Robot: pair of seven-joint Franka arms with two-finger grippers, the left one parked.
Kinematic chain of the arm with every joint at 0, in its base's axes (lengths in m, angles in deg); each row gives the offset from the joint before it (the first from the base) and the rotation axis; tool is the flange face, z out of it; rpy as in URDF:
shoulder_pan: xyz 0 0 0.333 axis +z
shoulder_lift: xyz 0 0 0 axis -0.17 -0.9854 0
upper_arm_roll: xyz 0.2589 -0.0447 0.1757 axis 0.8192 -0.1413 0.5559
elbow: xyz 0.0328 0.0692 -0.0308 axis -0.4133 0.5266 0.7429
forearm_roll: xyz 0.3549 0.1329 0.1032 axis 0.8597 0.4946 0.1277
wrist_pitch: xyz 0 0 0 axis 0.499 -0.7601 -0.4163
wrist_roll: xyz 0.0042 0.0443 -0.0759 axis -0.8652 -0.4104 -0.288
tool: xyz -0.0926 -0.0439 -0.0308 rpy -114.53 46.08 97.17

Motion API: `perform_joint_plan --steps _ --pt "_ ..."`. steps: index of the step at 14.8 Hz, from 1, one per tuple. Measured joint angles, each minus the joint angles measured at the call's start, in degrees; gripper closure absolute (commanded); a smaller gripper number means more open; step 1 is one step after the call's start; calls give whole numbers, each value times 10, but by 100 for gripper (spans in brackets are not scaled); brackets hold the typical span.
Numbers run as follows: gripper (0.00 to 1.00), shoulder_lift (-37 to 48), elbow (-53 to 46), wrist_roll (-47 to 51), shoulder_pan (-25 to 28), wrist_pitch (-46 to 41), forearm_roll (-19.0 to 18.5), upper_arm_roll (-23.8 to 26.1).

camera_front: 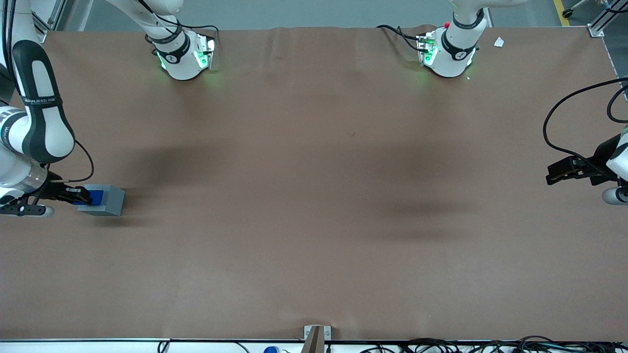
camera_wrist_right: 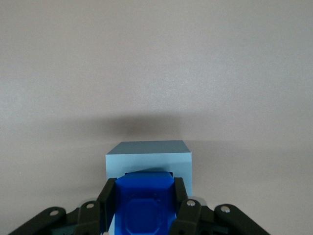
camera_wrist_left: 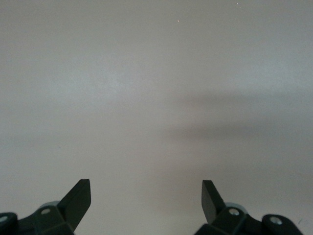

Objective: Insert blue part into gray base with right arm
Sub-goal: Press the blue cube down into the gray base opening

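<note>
The black two-finger gripper (camera_wrist_right: 145, 208) is clamping the small bright-blue plastic block (camera_wrist_right: 145, 203) between its fingers, holding it directly over the light-grey plastic cube's (camera_wrist_right: 149, 155) recess, seemingly for insertion

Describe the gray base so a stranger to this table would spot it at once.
On the brown table, look toward the working arm's end, where the right arm reaches down. Its gripper, shut on the blue part, sits over the gray base: the only light-grey block, larger than the blue part.
</note>
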Motion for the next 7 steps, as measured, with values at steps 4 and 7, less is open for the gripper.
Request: perform_joint_plan --steps 4,7 --pt "0 -5 1 0 0 -2 1 1" --pt "0 -4 -6 0 0 -25 1 1"
